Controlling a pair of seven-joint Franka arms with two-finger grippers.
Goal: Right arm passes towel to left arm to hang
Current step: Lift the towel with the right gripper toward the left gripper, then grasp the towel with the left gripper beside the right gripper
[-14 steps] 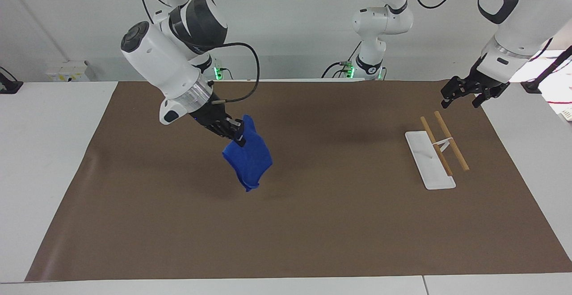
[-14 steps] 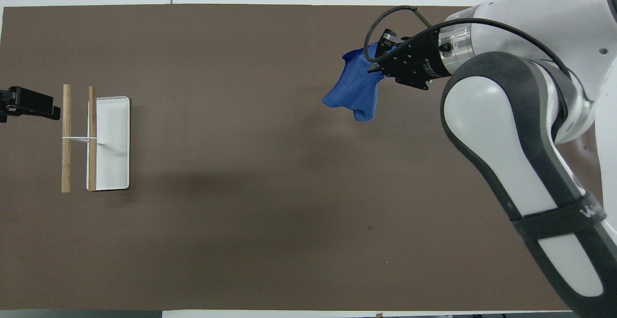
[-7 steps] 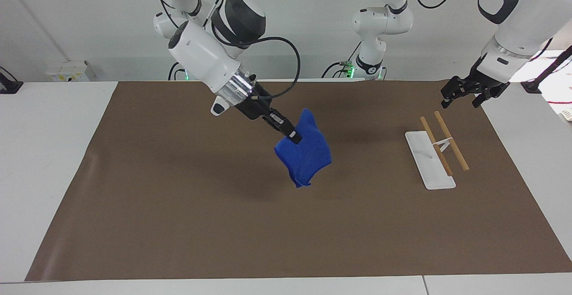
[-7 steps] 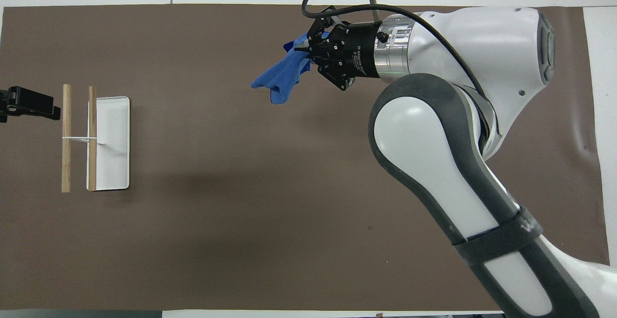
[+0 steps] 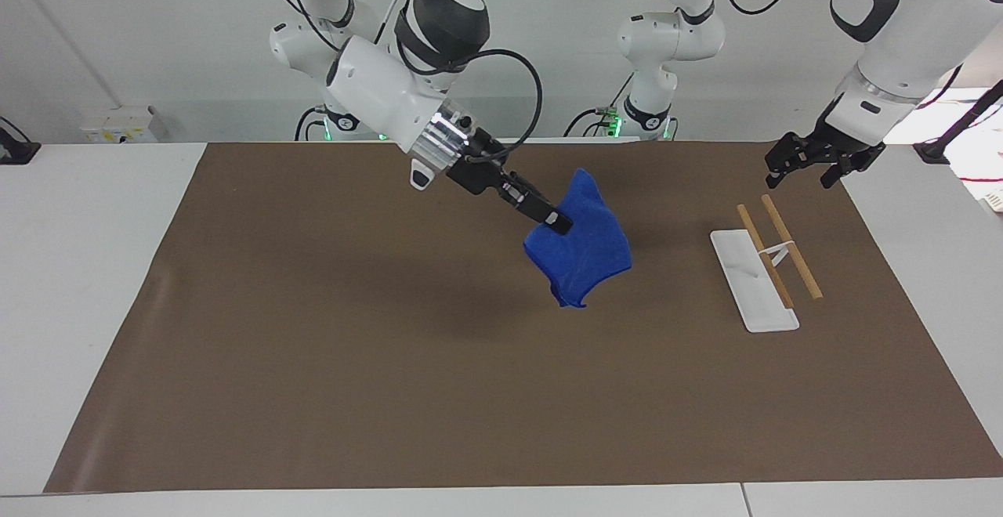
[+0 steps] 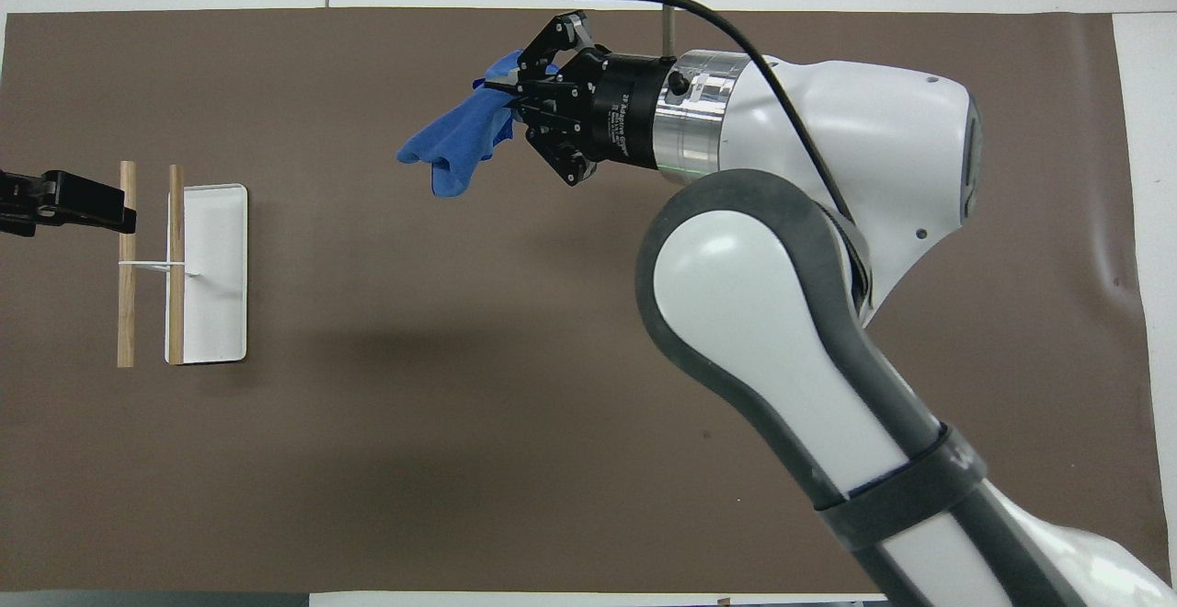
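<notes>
**Ana:** Brown matting covers the whole tabletop (image 5: pixel 313 392), with white table showing at the edges. Nearest the robots, what do you see?

**Ben:** Nothing lying on the mat there. Over its middle the right gripper (image 5: pixel 558 224) is up in the air, fingertips pressed together on one edge of the towel (image 5: pixel 584 251). The blue cloth hangs from that pinch, clear of the mat, with its shadow below it. In the overhead view it sits at about eleven o'clock from the mat's centre.

**Ana:** How would it handle?

**Ben:** I'd judge it light and floppy. It droops in creases, so it gives no firm edge. The free upper corner beside the pinch looks the best place for the second grip, with the hanging part left clear.

**Ana:** And the other arm?

**Ben:** The left gripper (image 5: pixel 807 164) waits with its fingers spread and empty, over the mat's edge at the left arm's end. In the overhead view it is at nine o'clock, just over the rack (image 6: pixel 184 271).

**Ana:** Counts?

**Ben:** One towel and one rack with a white base and two wooden rails (image 5: pixel 791 257). Two arms work the table; the white part at the back is the left arm's base.
</notes>
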